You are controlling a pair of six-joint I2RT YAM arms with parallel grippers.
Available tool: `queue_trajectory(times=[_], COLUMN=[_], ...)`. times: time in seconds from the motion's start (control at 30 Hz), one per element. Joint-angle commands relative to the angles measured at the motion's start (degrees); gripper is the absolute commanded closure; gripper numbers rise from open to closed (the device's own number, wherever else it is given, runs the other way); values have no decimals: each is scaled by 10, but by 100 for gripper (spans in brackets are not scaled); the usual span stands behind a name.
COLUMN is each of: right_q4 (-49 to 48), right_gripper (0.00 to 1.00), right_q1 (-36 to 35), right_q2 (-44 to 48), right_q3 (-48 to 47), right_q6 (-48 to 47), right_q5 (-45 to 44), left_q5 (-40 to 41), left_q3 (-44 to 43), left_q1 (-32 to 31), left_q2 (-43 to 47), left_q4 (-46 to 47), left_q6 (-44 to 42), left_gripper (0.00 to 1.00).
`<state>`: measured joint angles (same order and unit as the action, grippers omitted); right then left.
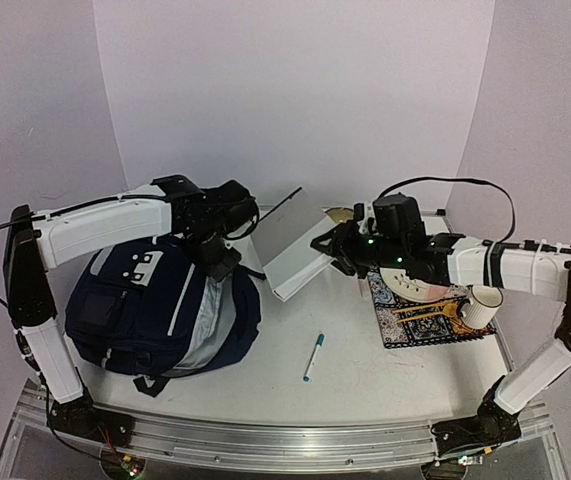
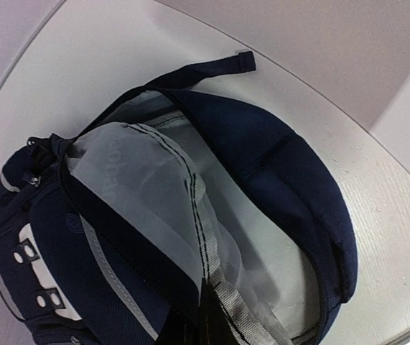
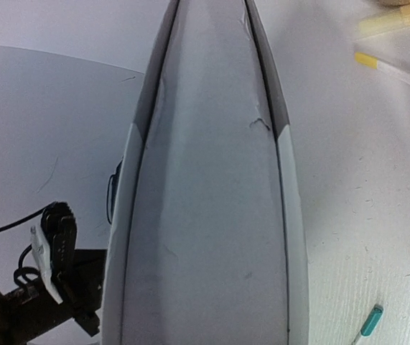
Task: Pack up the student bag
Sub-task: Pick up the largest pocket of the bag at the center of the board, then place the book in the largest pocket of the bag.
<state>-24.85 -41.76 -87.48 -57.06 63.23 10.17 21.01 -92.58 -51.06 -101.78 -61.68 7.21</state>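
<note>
The left claw (image 1: 221, 252) is pinching the raised opening rim of the student bag (image 1: 150, 300), which is lying open just beneath it with its grey lining showing. The right claw (image 1: 333, 247) is clamping a tilted grey folder (image 1: 290, 245) that is projecting beyond its fingertips toward the bag. A teal pen (image 1: 312, 357) is lying apart from the right claw, on its base side.

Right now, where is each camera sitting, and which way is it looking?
Top external: high behind the arms, looking down at the table; both arms show, left pincer over the student bag, right pincer at the grey folder.
Left wrist: on the left arm, looking down into the open bag; its pincer is unclear.
Right wrist: on the right arm, looking along the folder; its pincer is hidden.
Shared: top and right wrist both show the folder and the pen.
</note>
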Motion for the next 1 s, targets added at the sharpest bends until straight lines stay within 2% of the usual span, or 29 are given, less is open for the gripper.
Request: queue_trajectory(times=[0.0,0.17,0.43,0.73,0.97], right_q4=[-26,-17,-13,-14,-28], right_gripper=[75,75,76,76,76], right_q1=[2,2,-3,-37,-53], right_q2=[38,20,-41,-119,-151], right_q3=[-20,-41,-82,-147,-190], right_q6=[-35,-48,-55,-55,-46], right_q5=[58,124,236,318,326], left_q5=[128,184,234,222,224], left_q3=[-75,-133,-179,-295,-387], left_q1=[4,4,4,-4,-70], left_q2=[-15,-41,-52,-102,-148], left_q4=[-47,-85,-106,-108,-75], left_q6=[-42,-30,-6,-13,-56], left_gripper=[100,100,100,100,100])
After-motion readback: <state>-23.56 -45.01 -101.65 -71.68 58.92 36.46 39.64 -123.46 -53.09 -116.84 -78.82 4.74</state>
